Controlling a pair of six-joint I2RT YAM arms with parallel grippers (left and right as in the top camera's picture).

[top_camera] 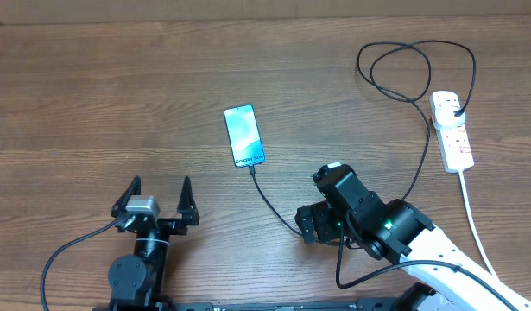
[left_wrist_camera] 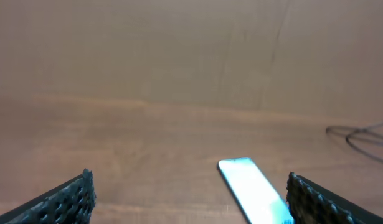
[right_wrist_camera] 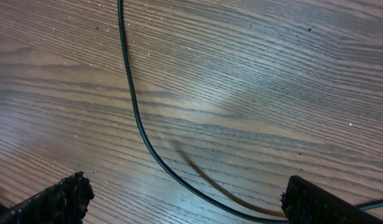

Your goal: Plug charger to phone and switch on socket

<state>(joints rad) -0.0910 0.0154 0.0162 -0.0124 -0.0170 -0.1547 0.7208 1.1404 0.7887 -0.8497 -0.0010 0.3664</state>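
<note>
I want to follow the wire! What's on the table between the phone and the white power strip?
Mostly bare table, then a strand of the charger's black cable running just before the socket. The overhead view shows it.

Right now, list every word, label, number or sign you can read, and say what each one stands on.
No text here reads clearly.
On the phone: a line of small print at the screen's near end, too small to read.
On the socket: small red marks, too small to read.
</note>
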